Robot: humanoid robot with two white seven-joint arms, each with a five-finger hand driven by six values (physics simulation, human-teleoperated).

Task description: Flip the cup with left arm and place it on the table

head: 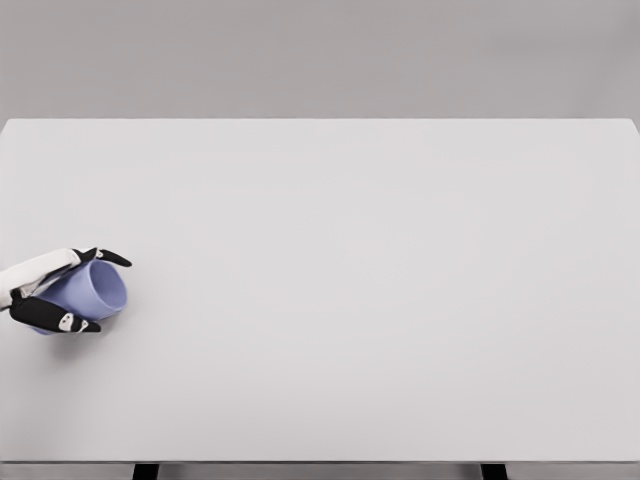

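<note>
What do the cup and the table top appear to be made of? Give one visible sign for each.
Cup: probably matte plastic or glazed ceramic; uniform lavender, soft shading, no sharp glints. Table: looks like a matte white laminate or painted board; flat, even, grainless.

- The left hand (50, 290) is cut off at the wrist by the picture's left edge.
- Its fingers hide part of the cup (88, 292).

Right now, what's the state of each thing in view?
Lavender cup: tipped on its side, opening facing right, gripped at the table's left edge.
Left hand: fingers closed around the cup.
White table: level, carries nothing but the cup.
Right arm: out of view.
</note>
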